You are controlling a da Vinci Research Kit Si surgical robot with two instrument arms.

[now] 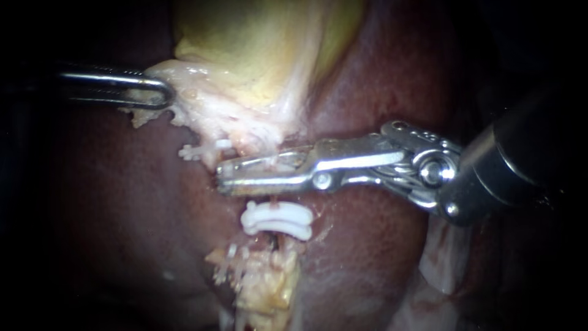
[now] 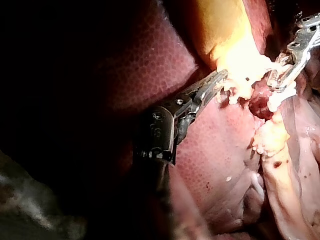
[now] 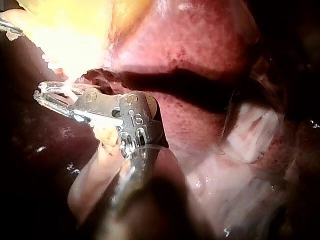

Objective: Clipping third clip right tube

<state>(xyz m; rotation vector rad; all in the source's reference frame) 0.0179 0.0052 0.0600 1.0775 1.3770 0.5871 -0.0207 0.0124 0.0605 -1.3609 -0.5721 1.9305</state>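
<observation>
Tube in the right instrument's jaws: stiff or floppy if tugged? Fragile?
Likely floppy: the tube is thin and pale where the right instrument has its jaws shut on it, above the white clips. Probably slippery: the liver around it glistens wet. Possibly tear-prone: frayed strands lie beside it, like the gallbladder edge in the jaws of the left instrument.

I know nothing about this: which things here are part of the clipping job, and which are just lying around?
Part of the job: silver metal right instrument, closed across the thin pinkish tube; two white plastic clips on that tube; slim steel left instrument holding the yellowish gallbladder.
Just there: dark red liver; pale ragged tissue.
</observation>
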